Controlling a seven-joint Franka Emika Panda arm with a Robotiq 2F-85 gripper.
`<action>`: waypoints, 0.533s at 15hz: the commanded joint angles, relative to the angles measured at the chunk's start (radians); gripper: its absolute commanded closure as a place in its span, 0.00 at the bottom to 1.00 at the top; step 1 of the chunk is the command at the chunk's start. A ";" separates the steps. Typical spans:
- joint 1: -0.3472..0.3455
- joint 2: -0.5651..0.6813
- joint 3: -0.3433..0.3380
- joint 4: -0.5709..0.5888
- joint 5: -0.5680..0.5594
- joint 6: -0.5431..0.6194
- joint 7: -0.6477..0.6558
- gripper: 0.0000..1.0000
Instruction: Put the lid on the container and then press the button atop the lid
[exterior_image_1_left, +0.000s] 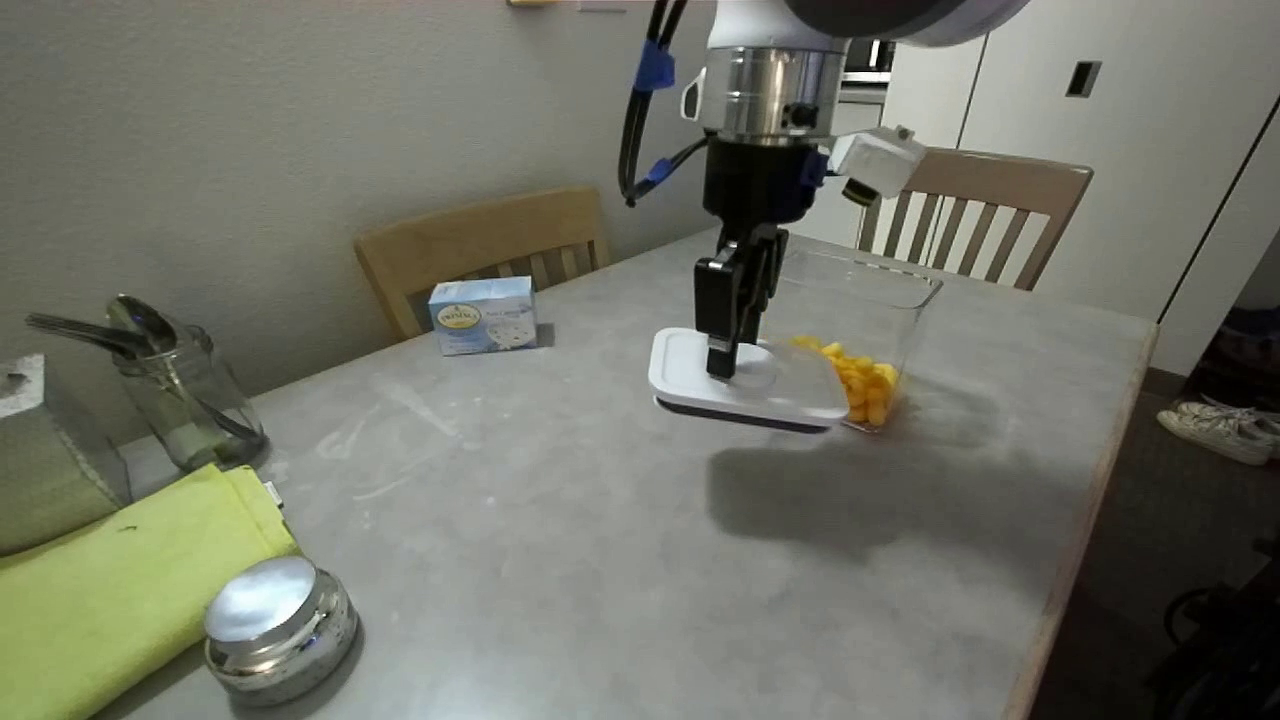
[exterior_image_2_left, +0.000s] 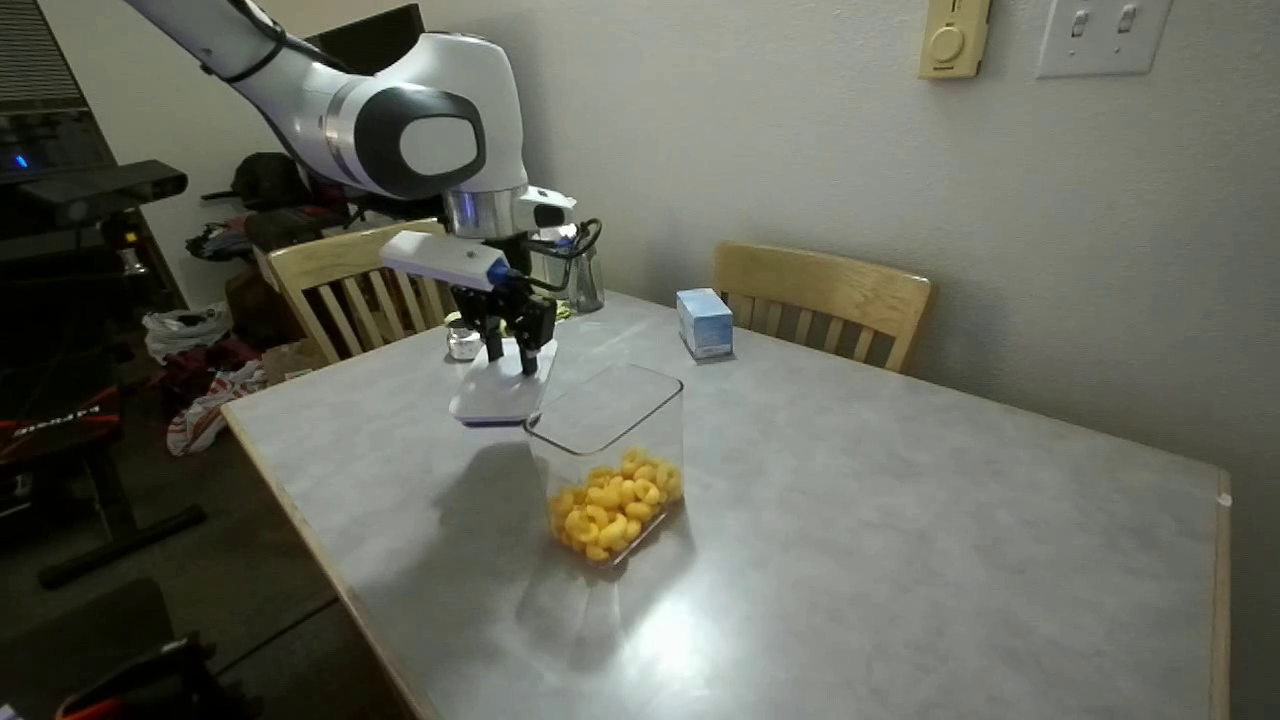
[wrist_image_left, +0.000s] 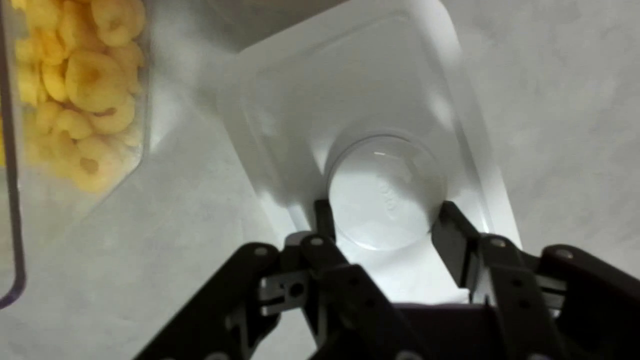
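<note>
The white lid (exterior_image_1_left: 690, 372) hangs in the air, slightly tilted, with its shadow on the table; it also shows in an exterior view (exterior_image_2_left: 492, 396) and the wrist view (wrist_image_left: 325, 95). My gripper (exterior_image_1_left: 733, 362) is shut on the lid's round button (wrist_image_left: 385, 195), one finger on each side (exterior_image_2_left: 512, 362). The clear container (exterior_image_2_left: 640, 425) with yellow-orange pieces stands upright and uncovered on the table; it is partly behind the lid and gripper in an exterior view (exterior_image_1_left: 905, 330). In the wrist view the container (wrist_image_left: 14, 210) is at the left edge, beside the lid.
A blue tea box (exterior_image_1_left: 485, 316) stands near the wall side. A round metal tin (exterior_image_1_left: 280, 630), a yellow cloth (exterior_image_1_left: 150, 580), a glass jar with cutlery (exterior_image_1_left: 190, 400) and a grey box (exterior_image_1_left: 55, 460) are at one end. Chairs (exterior_image_2_left: 825, 295) stand around the table (exterior_image_2_left: 900, 560).
</note>
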 joint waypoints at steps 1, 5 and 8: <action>-0.002 -0.051 -0.017 0.001 -0.038 -0.042 0.048 0.73; 0.001 -0.083 -0.031 0.016 -0.060 -0.071 0.108 0.73; 0.006 -0.103 -0.045 0.034 -0.082 -0.097 0.193 0.73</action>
